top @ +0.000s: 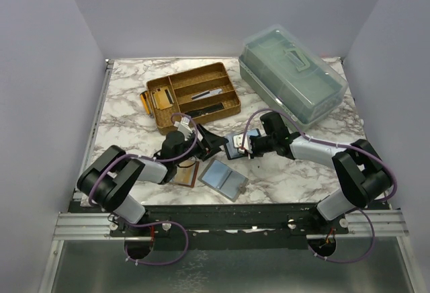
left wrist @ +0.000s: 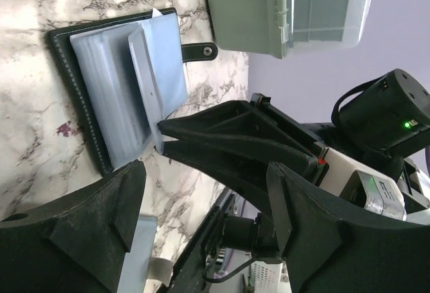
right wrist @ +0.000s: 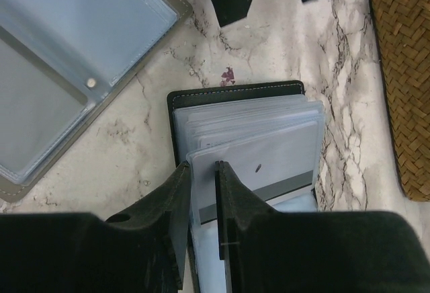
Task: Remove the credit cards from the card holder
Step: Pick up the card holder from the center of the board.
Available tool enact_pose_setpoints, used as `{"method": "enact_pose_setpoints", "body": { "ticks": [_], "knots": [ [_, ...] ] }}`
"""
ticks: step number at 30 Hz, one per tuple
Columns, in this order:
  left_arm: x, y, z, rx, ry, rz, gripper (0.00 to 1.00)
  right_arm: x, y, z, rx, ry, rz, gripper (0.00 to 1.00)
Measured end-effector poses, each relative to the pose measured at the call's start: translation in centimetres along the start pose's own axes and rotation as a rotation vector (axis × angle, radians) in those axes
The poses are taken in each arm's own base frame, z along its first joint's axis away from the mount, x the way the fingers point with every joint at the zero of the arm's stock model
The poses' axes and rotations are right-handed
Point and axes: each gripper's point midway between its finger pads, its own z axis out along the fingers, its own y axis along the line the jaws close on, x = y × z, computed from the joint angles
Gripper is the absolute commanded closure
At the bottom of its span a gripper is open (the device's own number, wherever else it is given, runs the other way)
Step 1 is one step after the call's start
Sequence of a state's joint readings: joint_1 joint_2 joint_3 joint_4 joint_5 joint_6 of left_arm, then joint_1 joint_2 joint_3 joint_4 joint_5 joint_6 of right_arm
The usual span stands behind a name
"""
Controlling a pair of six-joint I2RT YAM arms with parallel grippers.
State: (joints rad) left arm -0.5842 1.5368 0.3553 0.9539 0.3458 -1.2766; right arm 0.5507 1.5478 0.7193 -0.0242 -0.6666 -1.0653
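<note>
Nearest your arm bases, a grey-outside holder is lying open on the marble table with its clear pockets facing up. A brown holder is lying just beside it on the left.

Just beyond those, the card holder is lying open between your two grippers, blue-grey pockets up. Its strap tab is sticking out flat on the side toward the far box.

Your right gripper is reaching in from the right. Its jaws are standing narrow and are at the edge of a clear pocket leaf with one pale credit card in it. That card is still sitting inside the leaf, and most of it is overlapping the holder. In the left wrist view the leaf's corner is tilting up off the pocket stack.

Your left gripper is hanging just left of the card holder. Its jaws are standing wide with nothing between them, and its fingertips are pointing at the holder's edge without touching it.

Farther back, a woven tray is sitting on the table, with gold-tan cards filling its left compartment. Farthest away, at the right rear, a translucent lidded box is standing with its lid on.
</note>
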Motion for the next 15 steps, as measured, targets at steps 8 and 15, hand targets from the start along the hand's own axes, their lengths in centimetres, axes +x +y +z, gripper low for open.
{"method": "enact_pose_setpoints", "body": {
  "ticks": [8, 15],
  "knots": [
    [0.0, -0.1, 1.8, 0.026, 0.009, -0.036, 0.23, 0.1, 0.1, 0.0, -0.002, 0.001, 0.002, 0.73],
    [0.4, -0.1, 3.0, 0.031, 0.026, -0.05, 0.23, 0.0, 0.1, -0.1, 0.001, 0.003, 0.011, 0.77]
  ]
}}
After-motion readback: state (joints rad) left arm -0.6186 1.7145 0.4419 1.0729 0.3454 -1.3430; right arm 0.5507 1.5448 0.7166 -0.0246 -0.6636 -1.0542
